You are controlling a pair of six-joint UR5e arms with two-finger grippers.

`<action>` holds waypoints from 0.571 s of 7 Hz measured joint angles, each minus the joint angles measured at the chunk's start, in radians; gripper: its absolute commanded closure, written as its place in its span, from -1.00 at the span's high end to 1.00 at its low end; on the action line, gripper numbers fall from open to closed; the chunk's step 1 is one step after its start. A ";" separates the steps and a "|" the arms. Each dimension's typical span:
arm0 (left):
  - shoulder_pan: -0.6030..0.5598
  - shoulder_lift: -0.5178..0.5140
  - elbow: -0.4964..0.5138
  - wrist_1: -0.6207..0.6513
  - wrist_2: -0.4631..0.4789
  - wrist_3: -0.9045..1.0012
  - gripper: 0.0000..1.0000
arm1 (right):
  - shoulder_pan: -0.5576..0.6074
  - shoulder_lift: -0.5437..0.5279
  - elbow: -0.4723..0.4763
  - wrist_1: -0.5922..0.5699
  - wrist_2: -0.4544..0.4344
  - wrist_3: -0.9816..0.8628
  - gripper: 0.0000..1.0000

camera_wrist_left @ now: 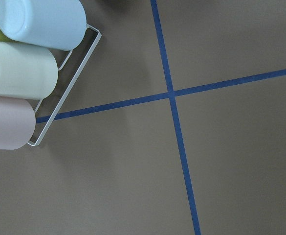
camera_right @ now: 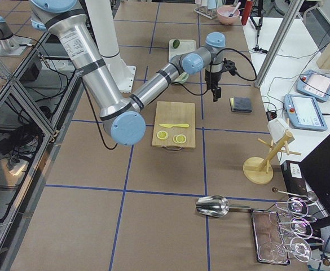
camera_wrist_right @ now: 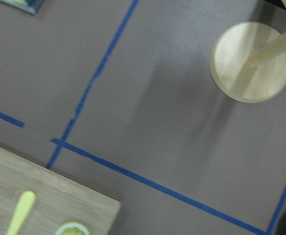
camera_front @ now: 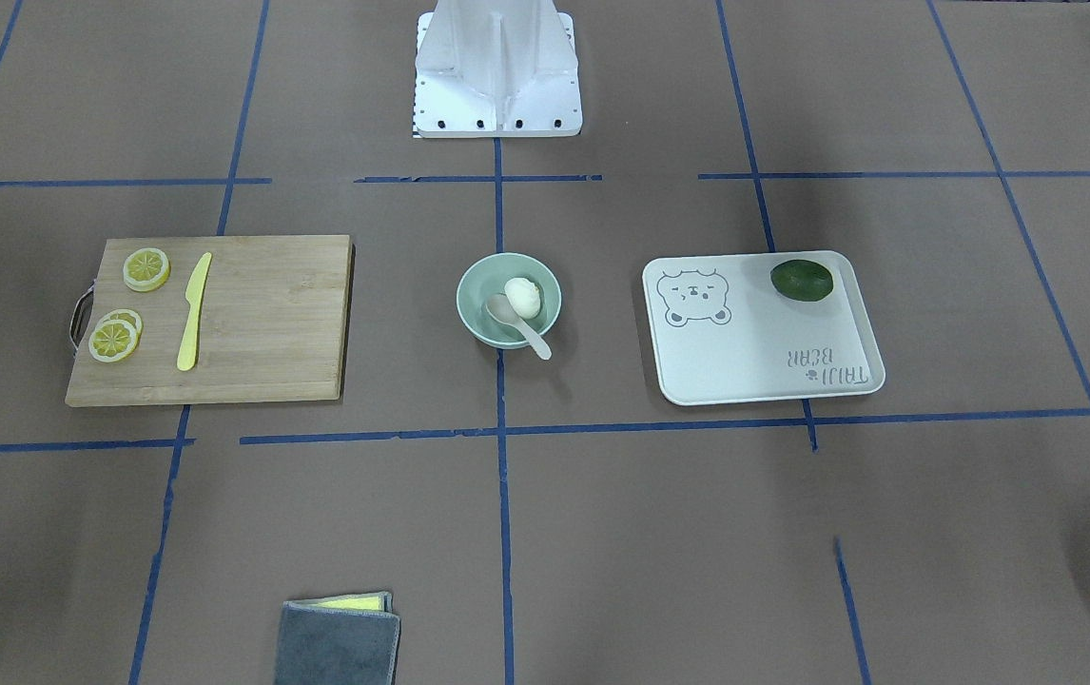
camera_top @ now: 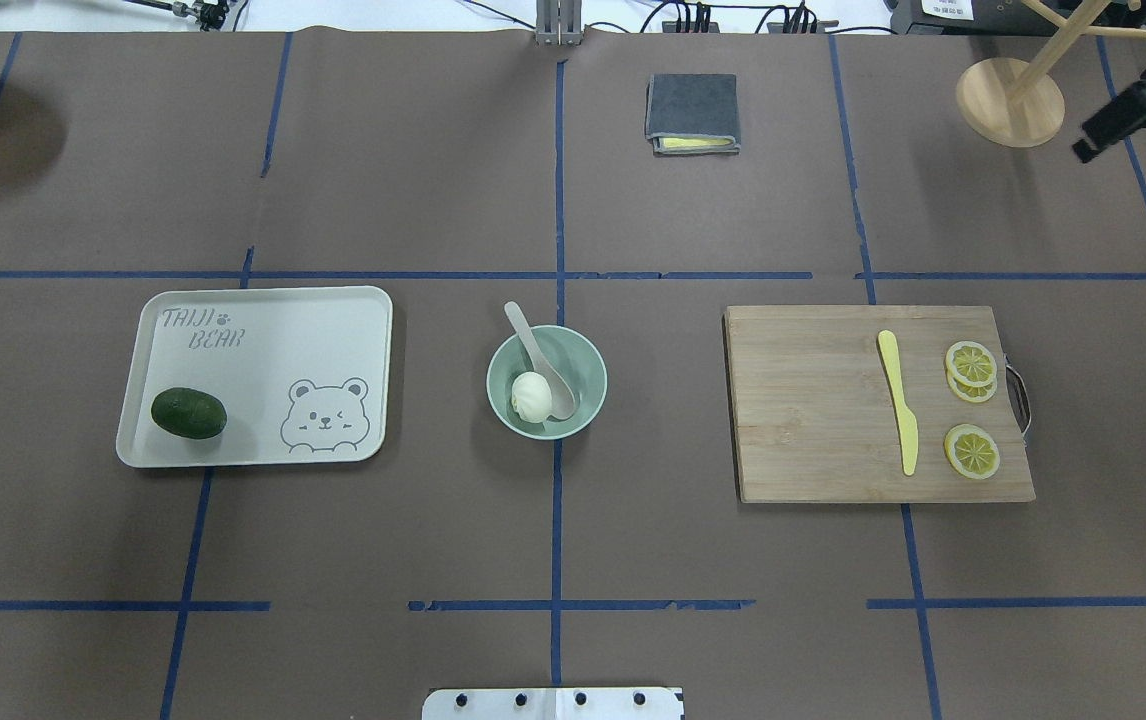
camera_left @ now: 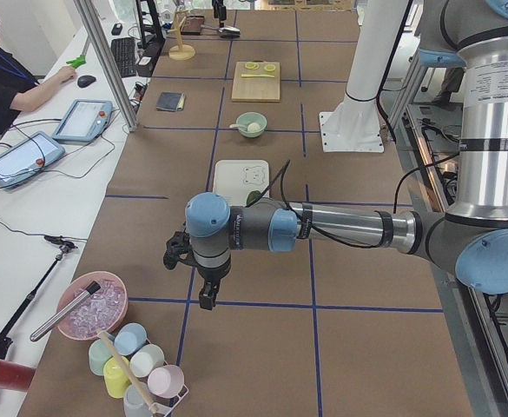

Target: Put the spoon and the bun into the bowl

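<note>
The pale mint-green bowl (camera_front: 469,285) stands at the table's middle, also in the overhead view (camera_top: 588,360). The white bun (camera_front: 523,295) lies inside it (camera_top: 531,393). The pale spoon (camera_front: 531,335) rests in the bowl beside the bun, its scoop inside and its handle sticking out over the rim (camera_top: 523,325). My left gripper (camera_left: 204,300) hangs over bare table far from the bowl, near a rack of cups; I cannot tell whether it is open. My right gripper (camera_right: 214,96) is raised beyond the cutting board; it shows as a dark shape (camera_top: 1088,148), state unclear.
A white bear tray (camera_top: 263,440) holds a green avocado (camera_top: 189,413). A wooden cutting board (camera_top: 813,420) carries a yellow knife (camera_top: 899,405) and lemon slices (camera_top: 971,450). A folded grey cloth (camera_top: 691,110), a wooden stand (camera_top: 1009,102) and a cup rack (camera_wrist_left: 30,73) sit at the edges.
</note>
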 measured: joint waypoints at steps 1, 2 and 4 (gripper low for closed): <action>0.000 0.003 -0.005 -0.002 -0.021 0.000 1.00 | 0.063 -0.086 0.000 0.004 0.005 -0.068 1.00; 0.000 0.004 -0.008 -0.004 -0.029 0.003 1.00 | 0.102 -0.166 0.006 0.007 0.005 -0.095 1.00; 0.000 0.005 -0.011 -0.008 -0.033 0.008 1.00 | 0.143 -0.288 0.004 0.010 0.004 -0.103 1.00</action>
